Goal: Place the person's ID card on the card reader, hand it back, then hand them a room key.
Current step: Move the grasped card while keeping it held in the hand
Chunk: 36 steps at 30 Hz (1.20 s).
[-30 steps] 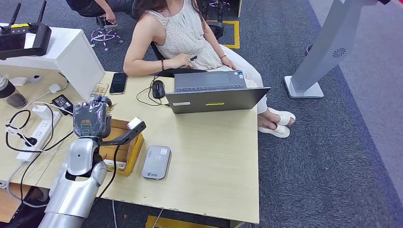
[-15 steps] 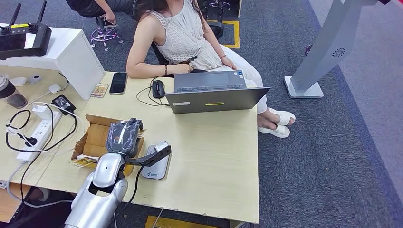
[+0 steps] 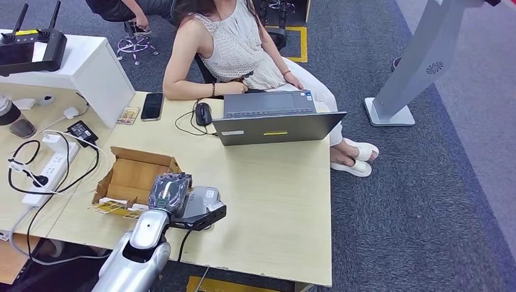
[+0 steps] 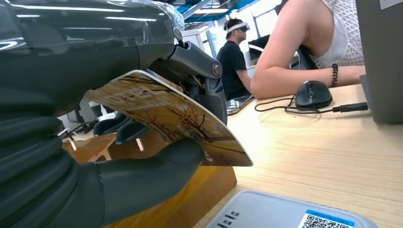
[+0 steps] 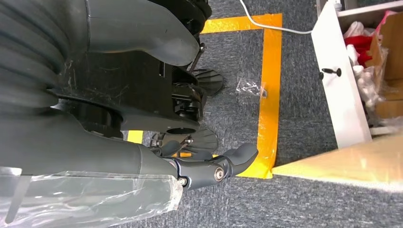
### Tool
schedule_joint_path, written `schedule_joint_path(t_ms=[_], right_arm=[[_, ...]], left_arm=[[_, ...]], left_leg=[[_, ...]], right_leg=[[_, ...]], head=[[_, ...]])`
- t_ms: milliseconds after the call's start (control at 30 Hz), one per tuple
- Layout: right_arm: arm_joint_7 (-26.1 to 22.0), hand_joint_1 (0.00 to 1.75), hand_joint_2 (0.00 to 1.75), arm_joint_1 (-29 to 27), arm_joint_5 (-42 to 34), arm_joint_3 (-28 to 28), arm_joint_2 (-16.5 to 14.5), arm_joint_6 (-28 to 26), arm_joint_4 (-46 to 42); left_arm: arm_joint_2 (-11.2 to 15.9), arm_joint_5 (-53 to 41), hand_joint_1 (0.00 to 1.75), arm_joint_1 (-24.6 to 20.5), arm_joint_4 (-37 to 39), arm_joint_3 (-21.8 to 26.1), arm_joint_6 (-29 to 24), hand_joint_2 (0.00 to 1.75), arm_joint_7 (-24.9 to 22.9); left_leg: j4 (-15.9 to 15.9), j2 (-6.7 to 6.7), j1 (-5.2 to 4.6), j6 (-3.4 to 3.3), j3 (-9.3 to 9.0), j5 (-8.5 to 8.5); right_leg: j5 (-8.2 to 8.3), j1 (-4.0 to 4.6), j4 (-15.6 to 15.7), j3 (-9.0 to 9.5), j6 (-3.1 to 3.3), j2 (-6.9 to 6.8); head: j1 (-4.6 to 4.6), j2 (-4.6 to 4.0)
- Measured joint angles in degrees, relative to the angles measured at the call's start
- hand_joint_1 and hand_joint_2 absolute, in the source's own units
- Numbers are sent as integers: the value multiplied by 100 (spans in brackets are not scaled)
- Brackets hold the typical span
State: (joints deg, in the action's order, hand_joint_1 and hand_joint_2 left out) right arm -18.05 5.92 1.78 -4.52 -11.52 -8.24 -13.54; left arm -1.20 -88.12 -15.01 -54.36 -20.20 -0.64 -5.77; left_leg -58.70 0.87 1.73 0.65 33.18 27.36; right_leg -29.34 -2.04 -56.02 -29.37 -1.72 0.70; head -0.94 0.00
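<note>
You have the left arm reaching up over the desk's (image 3: 274,201) near edge, its left hand (image 3: 169,190) wrapped in clear film and poised above the grey card reader (image 3: 204,201), which lies flat near that edge. In the left wrist view the left hand (image 4: 95,142) holds a card (image 4: 176,118) with a printed tree picture, pinched between the thick thumb below and the dark fingers (image 4: 199,71) above; the card tilts down toward the reader (image 4: 285,211) and sits by its far left corner, not touching it as far as you can tell. An open cardboard box (image 3: 131,176) stands just beside the reader, toward the desk's left edge. At the far edge a person (image 3: 234,48) sits behind an open laptop (image 3: 274,121), forearm resting by a black mouse (image 3: 202,113).

The right hand (image 5: 214,168) hangs over grey carpet with yellow floor tape (image 5: 268,90), fingers loosely curled and holding nothing.
</note>
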Motion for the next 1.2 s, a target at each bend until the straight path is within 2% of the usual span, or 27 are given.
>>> schedule_joint_path(t_ms=[400,700,900,1033,1200], right_arm=[[61,0,175,9,104,-97,-47,55,-8],[5,0,175,-4,111,-269,-70,27,-25],[-12,0,175,-10,190,-399,-101,-10,-32],[-6,0,175,-13,266,-466,-115,-12,-46],[62,0,175,-8,427,-522,-132,17,-56]], left_arm=[[10,-3,175,-18,181,-144,90,175,-81],[48,1,175,32,-9,-593,-636,175,-668],[85,1,175,29,-477,-862,-1246,175,-1029],[95,1,175,27,-685,-946,-1087,175,-969],[94,1,175,34,-600,-949,-506,175,-697]], left_leg=[[2,7,0,0,-39,-8],[1,6,0,-1,-22,-18],[0,5,0,-1,-8,-17],[1,4,0,-1,-6,-17],[1,3,0,-1,-4,-17]], right_leg=[[1,0,0,42,0,-8],[17,0,0,21,-3,-4],[17,0,0,5,-2,-2],[17,0,0,2,-2,-1],[17,0,0,2,-2,-1]], head=[[0,0],[1,0],[0,0],[0,0],[1,0]])
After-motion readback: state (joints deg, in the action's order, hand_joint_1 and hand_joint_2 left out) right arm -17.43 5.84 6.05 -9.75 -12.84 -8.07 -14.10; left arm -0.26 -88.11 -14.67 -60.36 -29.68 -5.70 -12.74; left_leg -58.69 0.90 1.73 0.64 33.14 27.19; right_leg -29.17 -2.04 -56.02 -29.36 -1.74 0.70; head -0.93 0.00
